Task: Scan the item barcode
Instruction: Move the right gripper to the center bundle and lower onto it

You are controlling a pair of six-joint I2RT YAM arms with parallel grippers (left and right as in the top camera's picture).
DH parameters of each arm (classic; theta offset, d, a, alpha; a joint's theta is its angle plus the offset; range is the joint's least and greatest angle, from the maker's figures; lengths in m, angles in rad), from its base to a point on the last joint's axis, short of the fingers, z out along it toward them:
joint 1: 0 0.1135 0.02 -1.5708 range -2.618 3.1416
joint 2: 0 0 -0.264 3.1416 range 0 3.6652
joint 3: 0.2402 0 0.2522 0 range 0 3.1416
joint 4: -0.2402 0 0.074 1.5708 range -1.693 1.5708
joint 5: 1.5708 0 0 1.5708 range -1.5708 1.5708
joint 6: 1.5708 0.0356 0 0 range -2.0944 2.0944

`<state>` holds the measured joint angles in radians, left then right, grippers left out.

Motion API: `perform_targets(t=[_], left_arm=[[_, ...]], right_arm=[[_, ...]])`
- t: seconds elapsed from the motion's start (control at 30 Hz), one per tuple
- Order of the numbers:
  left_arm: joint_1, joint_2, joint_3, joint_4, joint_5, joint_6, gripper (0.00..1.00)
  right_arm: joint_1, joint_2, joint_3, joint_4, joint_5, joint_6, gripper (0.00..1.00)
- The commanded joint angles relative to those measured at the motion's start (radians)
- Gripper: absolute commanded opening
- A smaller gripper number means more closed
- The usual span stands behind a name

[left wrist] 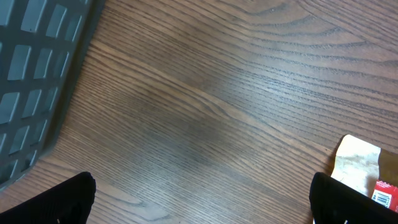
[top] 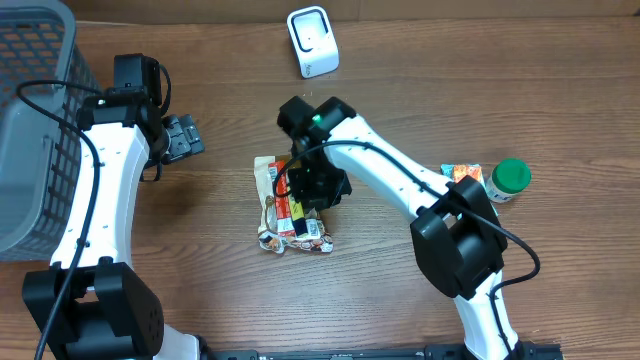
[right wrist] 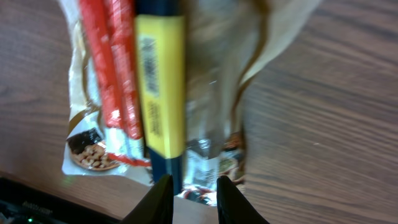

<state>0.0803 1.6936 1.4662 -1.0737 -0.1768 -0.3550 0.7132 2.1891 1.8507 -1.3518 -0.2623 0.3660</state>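
Note:
A snack packet (top: 290, 208) with a red pack and a yellow and dark blue pack on it lies crumpled at the table's middle. My right gripper (top: 318, 186) is above its right half. In the right wrist view the packet (right wrist: 160, 81) shows close and blurred, and its foil edge lies below the narrow jaws of the right gripper (right wrist: 194, 200). A white scanner (top: 312, 41) stands at the back of the table. To the left of the packet my left gripper (top: 183, 137) is open over bare wood. In the left wrist view the left gripper (left wrist: 202, 205) holds nothing, and a packet corner (left wrist: 359, 167) shows at the right.
A grey mesh basket (top: 35, 120) fills the far left. A green-lidded jar (top: 510, 180) and an orange packet (top: 462, 173) lie to the right of the right arm. A black part of the robot shows dark in the right wrist view.

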Motion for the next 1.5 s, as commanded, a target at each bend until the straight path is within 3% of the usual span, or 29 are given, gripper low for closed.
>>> perform_targets(t=[0.0, 0.67, 1.0, 1.2, 1.47], left_arm=[[-0.002, -0.014, 0.014, 0.001, -0.006, 0.019, 0.99], [-0.002, -0.014, 0.014, 0.001, -0.006, 0.019, 1.0], [-0.002, -0.014, 0.014, 0.001, -0.006, 0.019, 1.0], [-0.002, -0.014, 0.014, 0.001, -0.006, 0.019, 1.0], [-0.002, -0.014, 0.014, 0.001, -0.006, 0.019, 1.0]], right_arm=[[0.018, -0.025, 0.001, 0.007, 0.0, 0.023, 0.24], [0.027, -0.025, 0.001, 0.147, 0.045, 0.08, 0.25], [0.027, -0.025, 0.001, 0.361, 0.047, 0.102, 0.27], [0.027, -0.019, 0.001, 0.451, 0.199, 0.102, 0.29], [0.041, -0.019, 0.001, 0.375, 0.111, 0.138, 0.29]])
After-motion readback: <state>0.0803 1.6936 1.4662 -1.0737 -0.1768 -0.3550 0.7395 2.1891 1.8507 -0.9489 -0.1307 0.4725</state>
